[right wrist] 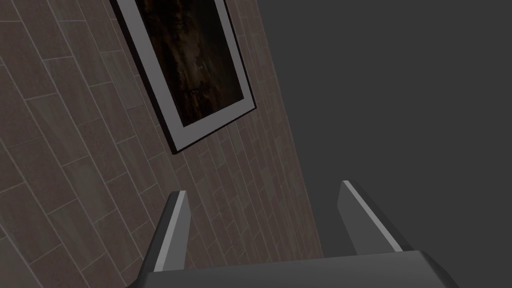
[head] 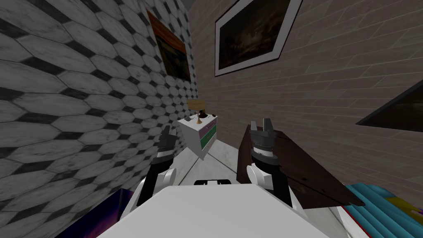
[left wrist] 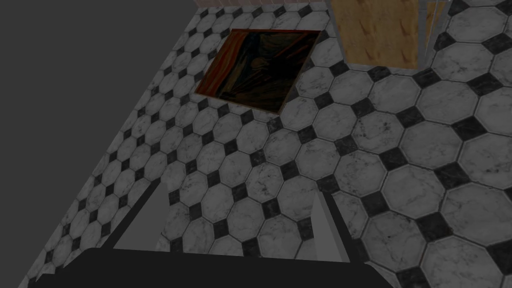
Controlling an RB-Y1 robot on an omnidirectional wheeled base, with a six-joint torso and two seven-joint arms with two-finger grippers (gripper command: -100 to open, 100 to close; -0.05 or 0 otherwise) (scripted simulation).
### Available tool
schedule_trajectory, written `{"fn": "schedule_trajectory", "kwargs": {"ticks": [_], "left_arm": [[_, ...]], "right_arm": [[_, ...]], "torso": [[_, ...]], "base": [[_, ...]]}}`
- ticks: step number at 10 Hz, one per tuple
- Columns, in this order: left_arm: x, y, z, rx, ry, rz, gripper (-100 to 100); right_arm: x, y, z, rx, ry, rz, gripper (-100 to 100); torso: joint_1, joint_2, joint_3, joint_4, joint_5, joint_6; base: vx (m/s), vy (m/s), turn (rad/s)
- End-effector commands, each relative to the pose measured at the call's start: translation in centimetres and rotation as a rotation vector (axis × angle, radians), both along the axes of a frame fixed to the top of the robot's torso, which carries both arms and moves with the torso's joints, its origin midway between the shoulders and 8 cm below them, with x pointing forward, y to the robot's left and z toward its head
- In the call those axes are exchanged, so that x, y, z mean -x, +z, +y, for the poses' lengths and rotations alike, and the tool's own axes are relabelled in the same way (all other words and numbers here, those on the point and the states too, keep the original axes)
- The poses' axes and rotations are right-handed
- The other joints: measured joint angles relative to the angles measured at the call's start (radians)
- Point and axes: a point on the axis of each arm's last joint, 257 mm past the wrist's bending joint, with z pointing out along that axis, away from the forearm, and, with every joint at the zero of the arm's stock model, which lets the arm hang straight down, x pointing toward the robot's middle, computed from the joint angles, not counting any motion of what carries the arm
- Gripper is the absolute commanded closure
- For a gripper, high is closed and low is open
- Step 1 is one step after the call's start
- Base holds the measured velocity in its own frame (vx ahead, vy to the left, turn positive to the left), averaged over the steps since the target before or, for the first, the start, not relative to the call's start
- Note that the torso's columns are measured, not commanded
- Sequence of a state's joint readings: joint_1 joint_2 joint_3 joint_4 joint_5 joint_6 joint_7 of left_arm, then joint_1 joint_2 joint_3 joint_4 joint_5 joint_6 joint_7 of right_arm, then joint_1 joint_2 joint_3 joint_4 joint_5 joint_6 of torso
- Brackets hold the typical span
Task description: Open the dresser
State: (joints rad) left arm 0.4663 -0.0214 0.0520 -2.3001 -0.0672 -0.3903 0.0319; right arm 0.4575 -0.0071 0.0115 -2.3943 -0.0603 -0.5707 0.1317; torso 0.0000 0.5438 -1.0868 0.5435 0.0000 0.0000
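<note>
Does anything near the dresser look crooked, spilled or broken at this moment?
Nothing stands out. The dresser stands against the tiled wall, drawers seemingly shut, lamp upright on top; the slant is the camera's.

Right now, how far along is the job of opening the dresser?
Done: nothing; the white dresser with purple and green drawer fronts looks shut, far ahead. In hand: left end effector and right end effector both open, empty. Left: approach, grip it, pull open.
</note>
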Motion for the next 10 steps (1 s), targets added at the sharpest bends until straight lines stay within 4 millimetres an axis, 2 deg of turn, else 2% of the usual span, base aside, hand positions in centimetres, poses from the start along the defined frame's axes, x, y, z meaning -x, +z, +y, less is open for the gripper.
{"fn": "schedule_trajectory", "kwargs": {"ticks": [1,2,3,6,10], "left_arm": [[0.0,0.0,0.0,0.0,0.0,0.0,0],[-0.1,-0.3,-0.4,-0.032,-0.017,0.013,-100],[-0.3,-0.7,-0.6,-0.053,-0.028,0.024,-100],[-0.6,-2.3,-1.0,-0.101,-0.058,0.068,-100],[-1.0,-7.6,-0.8,-0.122,-0.09,0.185,-100]], "right_arm": [[0.0,0.0,0.0,0.0,0.0,0.0,0],[0.0,0.0,0.0,0.0,0.0,0.0,0],[0.0,0.0,0.0,0.0,0.0,0.0,0],[0.0,0.0,0.0,0.0,0.0,0.001,0],[0.0,0.0,0.0,0.0,0.0,0.001,0]], "torso": [[0.0,0.074,-0.148,0.074,0.0,0.0],[0.0,0.148,-0.295,0.148,0.0,0.0],[0.0,0.18,-0.365,0.18,0.0,0.0],[0.0,0.192,-0.391,0.193,0.0,0.0],[-0.001,0.192,-0.391,0.194,-0.001,0.0]], "base": [[0.0,0.0,0.0],[0.025,-0.01,-0.031],[0.047,-0.013,-0.039],[0.086,-0.023,-0.052],[0.187,-0.06,-0.129]]}}
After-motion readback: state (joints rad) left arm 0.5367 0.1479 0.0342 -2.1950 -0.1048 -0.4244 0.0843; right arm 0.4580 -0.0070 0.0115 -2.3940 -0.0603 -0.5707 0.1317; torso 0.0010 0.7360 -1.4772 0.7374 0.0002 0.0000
